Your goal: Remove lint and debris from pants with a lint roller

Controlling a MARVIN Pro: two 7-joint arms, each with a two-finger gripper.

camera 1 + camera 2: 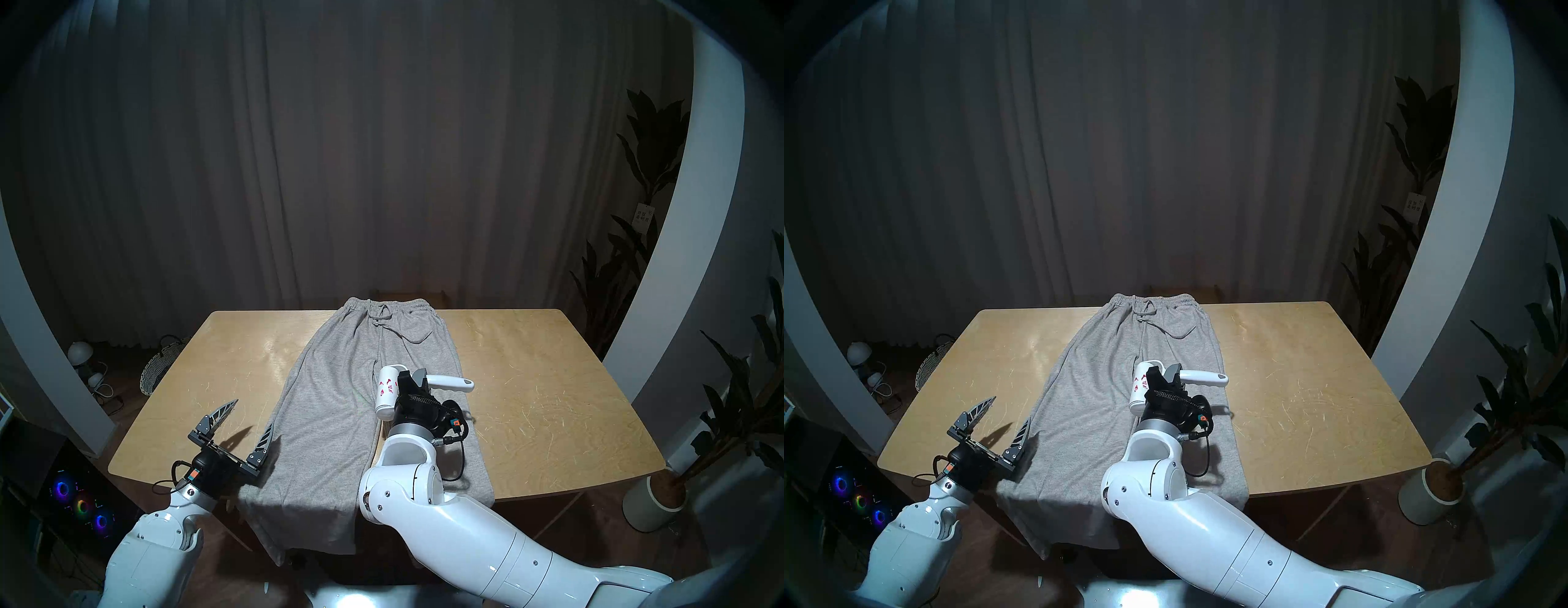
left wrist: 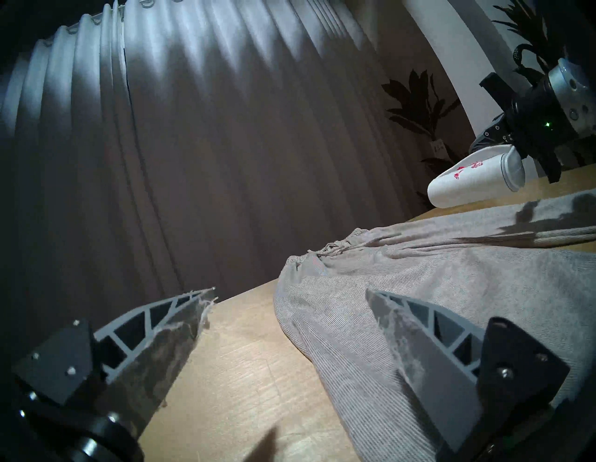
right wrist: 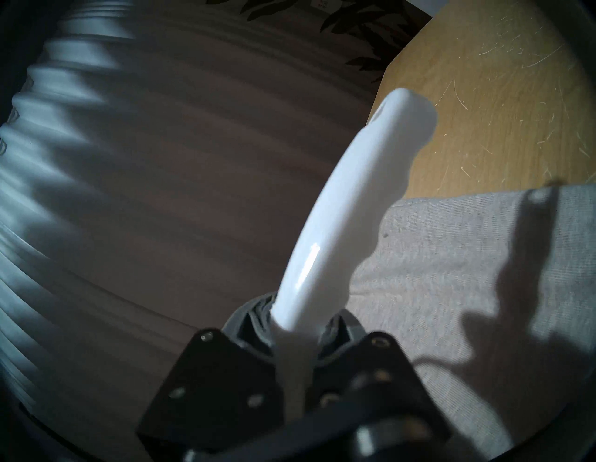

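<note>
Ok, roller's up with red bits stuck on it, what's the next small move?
Probably carry the lint roller aside to the bare table and set it down: the red flecks sit on its drum, and the pants show none.

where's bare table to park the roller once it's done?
Widest bare patch: the table right of the pants, out to its right and far edges. A narrower strip lies left of the pants, but the open left tool hovers over its near end. The middle is crowded: pants run the table's length, with the right tool holding the lint roller above them.
</note>
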